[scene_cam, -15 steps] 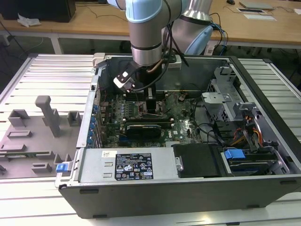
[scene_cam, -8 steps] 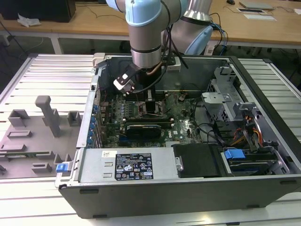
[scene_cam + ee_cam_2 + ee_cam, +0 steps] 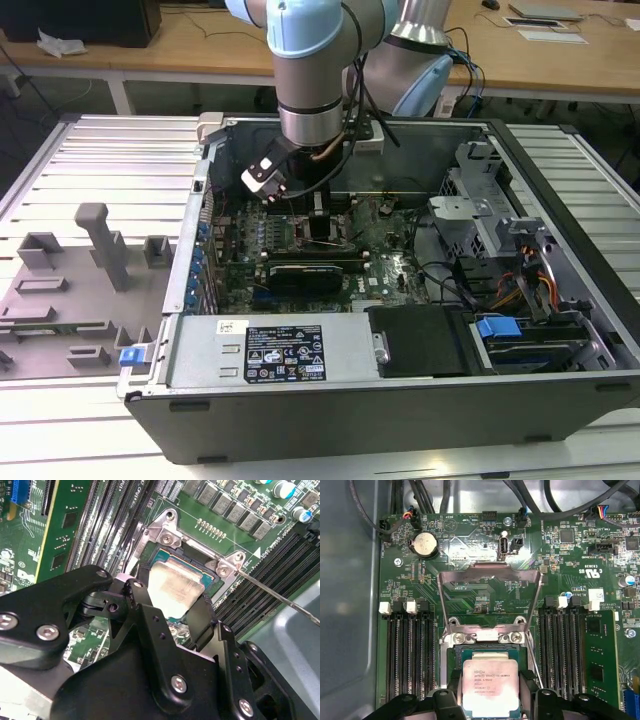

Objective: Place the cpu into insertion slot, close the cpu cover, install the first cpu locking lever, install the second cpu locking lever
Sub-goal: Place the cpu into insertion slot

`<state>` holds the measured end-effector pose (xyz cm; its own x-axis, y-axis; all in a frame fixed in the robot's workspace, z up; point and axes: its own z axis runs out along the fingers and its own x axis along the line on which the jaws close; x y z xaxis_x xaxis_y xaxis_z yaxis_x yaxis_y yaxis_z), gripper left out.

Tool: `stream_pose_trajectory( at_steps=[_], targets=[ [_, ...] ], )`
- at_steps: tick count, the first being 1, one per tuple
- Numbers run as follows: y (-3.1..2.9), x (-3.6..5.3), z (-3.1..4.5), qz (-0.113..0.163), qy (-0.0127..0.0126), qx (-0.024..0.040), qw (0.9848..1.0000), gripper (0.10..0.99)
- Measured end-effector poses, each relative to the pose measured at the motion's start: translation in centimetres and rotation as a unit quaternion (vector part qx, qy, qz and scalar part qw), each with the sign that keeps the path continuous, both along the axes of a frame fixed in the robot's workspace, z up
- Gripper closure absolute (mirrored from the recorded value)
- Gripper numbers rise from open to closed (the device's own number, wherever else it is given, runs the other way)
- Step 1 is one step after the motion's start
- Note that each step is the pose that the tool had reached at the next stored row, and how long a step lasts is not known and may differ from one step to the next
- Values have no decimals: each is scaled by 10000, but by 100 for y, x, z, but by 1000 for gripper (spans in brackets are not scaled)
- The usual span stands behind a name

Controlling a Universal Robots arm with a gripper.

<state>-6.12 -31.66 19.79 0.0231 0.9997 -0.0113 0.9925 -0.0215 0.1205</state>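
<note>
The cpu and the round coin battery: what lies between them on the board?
In the first wrist view, the open cpu cover stands between the cpu and the coin battery.

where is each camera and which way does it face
exterior view: off the arm, looking down into open grey computer case; robot arm shows
first wrist view: on the wrist, facing the green motherboard; black gripper shows
second wrist view: on the wrist, slanted behind that gripper
both wrist views share the silver-topped square cpu
</note>
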Motion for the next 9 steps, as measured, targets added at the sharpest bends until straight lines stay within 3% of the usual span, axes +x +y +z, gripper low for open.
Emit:
stream_pose_trajectory(
  at_steps=[6, 9],
  targets=[
    [1, 0, 0, 0, 0, 1, 10000, 545],
    [0, 0, 0, 1, 0, 0, 10000, 471]
  ],
)
